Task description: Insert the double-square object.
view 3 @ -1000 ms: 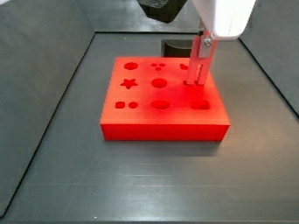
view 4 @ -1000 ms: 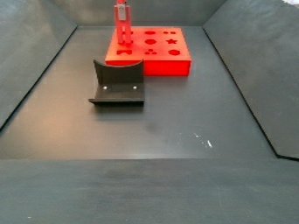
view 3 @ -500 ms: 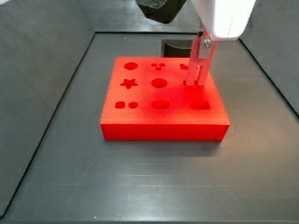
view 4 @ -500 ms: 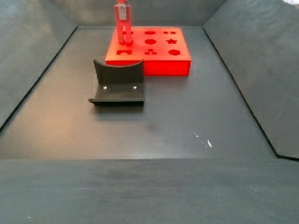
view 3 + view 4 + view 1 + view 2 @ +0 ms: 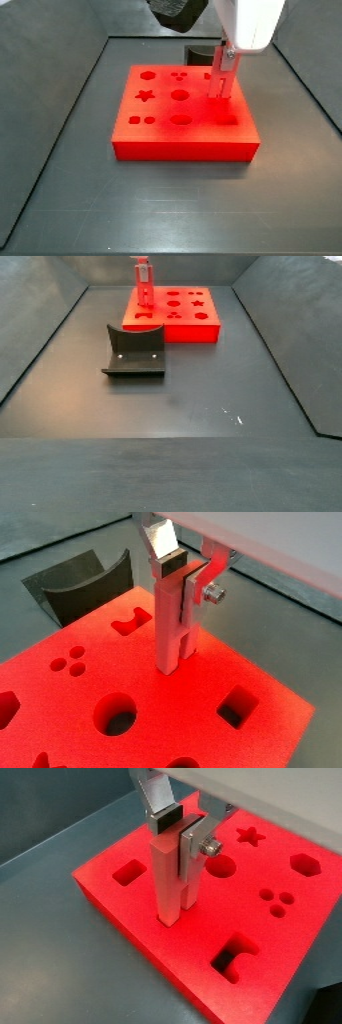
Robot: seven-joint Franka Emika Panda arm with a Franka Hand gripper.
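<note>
The gripper (image 5: pixel 179 574) stands over the red block (image 5: pixel 181 135), closed on the upright double-square object (image 5: pixel 171 630), whose lower end meets the block's top face. These 2 occupy the space above that part of the block. The rest of the block's top face is unobstructed. In front of the block, the dark grey curved stand (image 5: pixel 135 352) is the only obstacle on the floor (image 5: pixel 201 406), set just apart from the block. Beyond the stand, the floor is open up to the enclosure walls (image 5: pixel 287 336).
</note>
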